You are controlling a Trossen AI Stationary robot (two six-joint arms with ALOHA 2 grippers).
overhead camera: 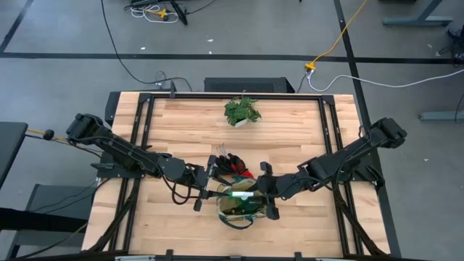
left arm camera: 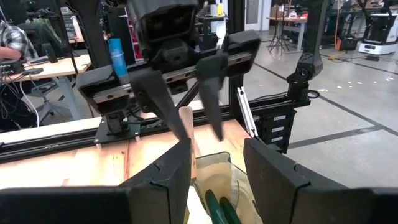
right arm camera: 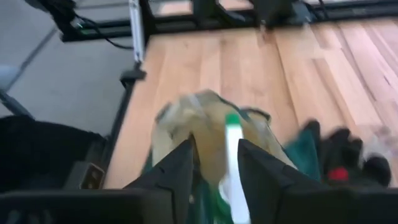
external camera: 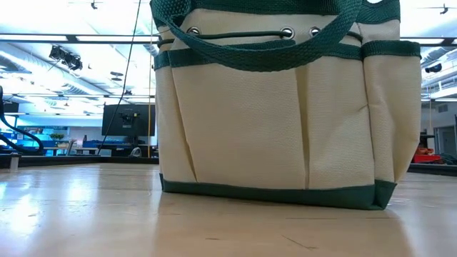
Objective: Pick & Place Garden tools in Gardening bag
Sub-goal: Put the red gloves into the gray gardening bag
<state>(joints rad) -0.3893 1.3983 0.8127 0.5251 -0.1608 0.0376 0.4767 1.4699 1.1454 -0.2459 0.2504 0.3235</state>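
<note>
With the right gripper over the gardening bag, its fingers stand apart — spray bottle between them, grip uncertain; left gripper — open — steadies nearby.

Two dark jointed arms, black wedge-shaped jaws, black cables along links

beige bag w/ green trim, red-black gloves

Even overhead light; ceiling strips glaring in low view; table sheen; right wrist view motion-blurred beyond jaws.
</note>
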